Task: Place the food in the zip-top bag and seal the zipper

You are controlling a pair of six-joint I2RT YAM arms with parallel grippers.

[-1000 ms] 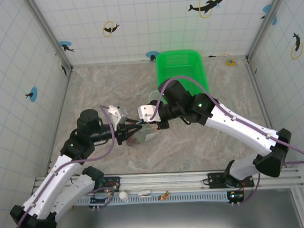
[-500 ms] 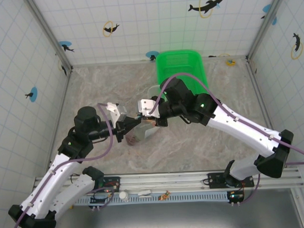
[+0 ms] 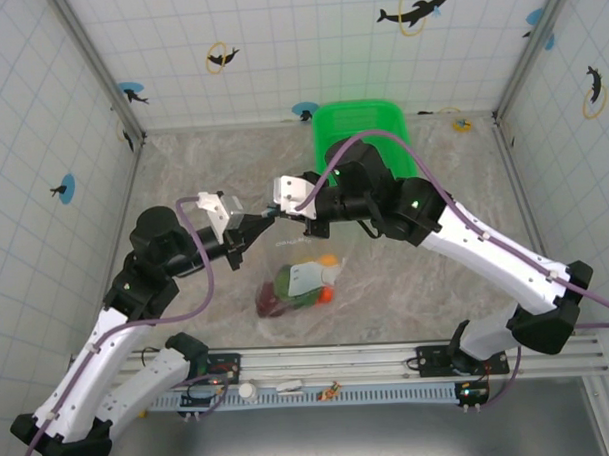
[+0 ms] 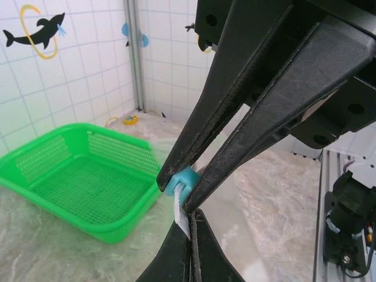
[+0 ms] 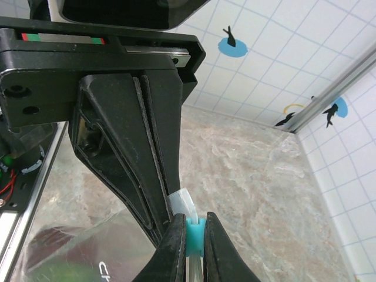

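Note:
The clear zip-top bag (image 3: 304, 276) hangs below both grippers, holding the food (image 3: 285, 286): green, orange, maroon and red pieces bunched at its bottom near the tabletop. My left gripper (image 3: 256, 226) (image 4: 192, 216) is shut on the pale zipper strip (image 4: 181, 215) at the bag's top corner. My right gripper (image 3: 280, 211) (image 5: 193, 220) is shut on the teal tab (image 5: 194, 232) (image 4: 180, 180), right against the left fingers (image 5: 141, 153). A short end of the strip (image 5: 183, 201) sticks out past the tab. Clear bag film (image 5: 88, 247) shows at the lower left.
The bright green mesh basket (image 3: 366, 136) (image 4: 82, 188) stands at the back, just behind the right arm, with nothing seen inside. Marbled table surface (image 3: 202, 162) lies open to the left and at the front right. Tiled walls enclose the table.
Both grippers have risen and moved toward the back, staying together. The bag has been lifted and stretched, and the food now shows plainly below them.

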